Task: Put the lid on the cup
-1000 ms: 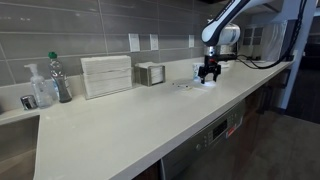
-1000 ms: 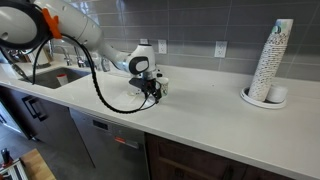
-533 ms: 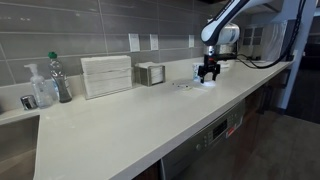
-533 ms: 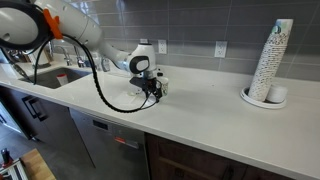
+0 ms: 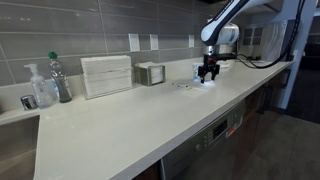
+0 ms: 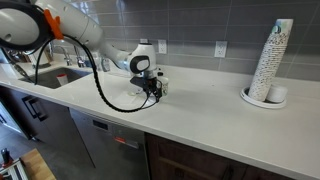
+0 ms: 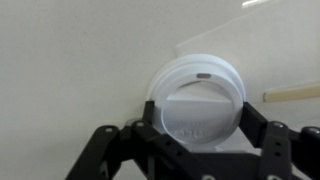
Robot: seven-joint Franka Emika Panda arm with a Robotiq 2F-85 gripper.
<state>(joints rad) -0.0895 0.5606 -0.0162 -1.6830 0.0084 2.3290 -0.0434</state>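
The lid [image 7: 198,100], a flat round white disc with a sip slot, lies on a white sheet on the counter in the wrist view. My gripper [image 7: 200,125] is down at the counter with one finger against each side of the lid. In both exterior views the gripper [image 5: 208,76] [image 6: 150,92] hangs low over the pale counter. The cup [image 5: 196,71], short and white, stands just beside the gripper toward the wall. It also shows right behind the gripper in an exterior view [image 6: 161,80].
A tall stack of white cups [image 6: 272,58] stands far along the counter. A napkin box [image 5: 150,73], a white rack [image 5: 106,75], a soap bottle [image 5: 40,90] and a green-capped bottle [image 5: 59,78] line the wall. A wooden stick [image 7: 295,93] lies near the lid.
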